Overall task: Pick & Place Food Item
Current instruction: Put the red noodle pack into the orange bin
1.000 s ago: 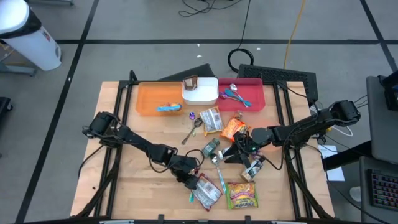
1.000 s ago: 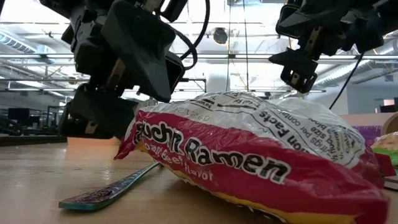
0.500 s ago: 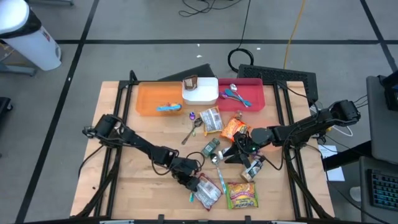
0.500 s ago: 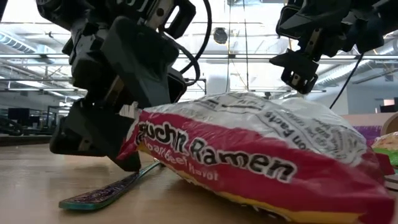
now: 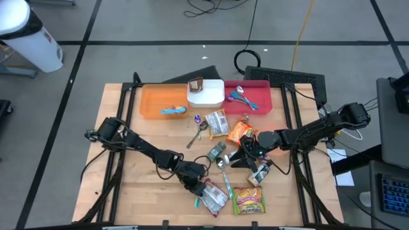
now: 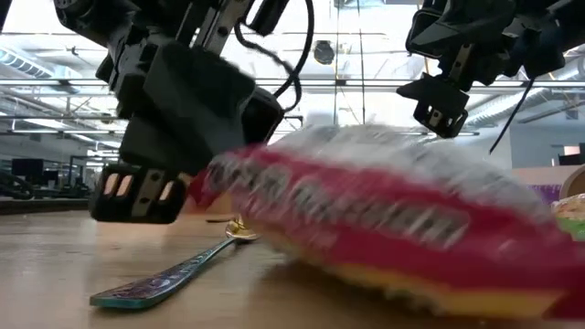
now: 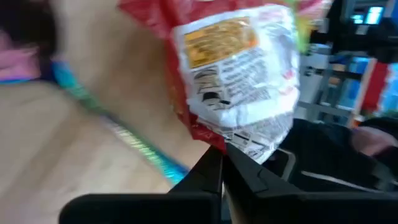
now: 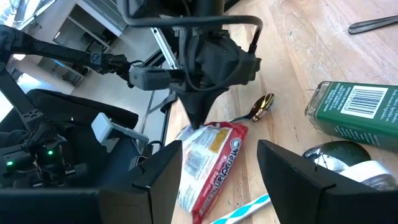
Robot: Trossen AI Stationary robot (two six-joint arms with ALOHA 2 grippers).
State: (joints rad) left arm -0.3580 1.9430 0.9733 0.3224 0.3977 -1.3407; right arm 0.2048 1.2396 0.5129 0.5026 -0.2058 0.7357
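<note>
Near the worktop's front edge, the left tool (image 5: pixel 199 186) pinches the corner of the ramen packet (image 5: pixel 214 196), seemingly to lift it clear of the spoon (image 6: pixel 164 278) alongside. Farther back, the right tool (image 5: pixel 254 161) hangs spread above the clutter, waiting.

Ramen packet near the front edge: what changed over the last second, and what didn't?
The left tool has closed on the ramen packet's edge and begun lifting it; in the low view the packet is blurred and that end has risen off the table. A second ago the tool was already at the packet's edge, still open. The right tool and the spoon stayed put.
</note>
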